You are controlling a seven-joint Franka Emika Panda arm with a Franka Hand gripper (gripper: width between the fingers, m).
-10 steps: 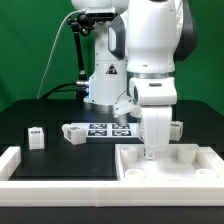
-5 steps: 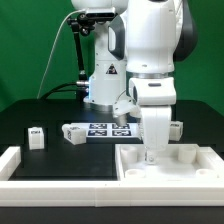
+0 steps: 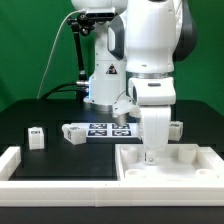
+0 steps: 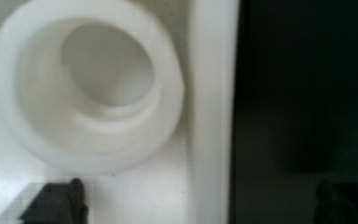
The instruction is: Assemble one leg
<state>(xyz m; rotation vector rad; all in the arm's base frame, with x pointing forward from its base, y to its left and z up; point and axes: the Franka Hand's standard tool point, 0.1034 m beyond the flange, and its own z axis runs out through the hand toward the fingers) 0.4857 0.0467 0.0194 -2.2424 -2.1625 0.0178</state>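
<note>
Tabletop: black, carries everything.
Tray: large white moulding directly under pincer. Round socket just beside fingertips.
Marker board: beyond pincer, toward exterior view's left.
Pincer: low over tray, jaws spread wide, tray's wall between them.
Leg: well apart from pincer, toward exterior view's left, upright, tag showing. Second leg between it and pincer.
Handling, judged: light, stiff, smooth plastic, may slip. Grip across flat opposite sides, mid-height.
</note>
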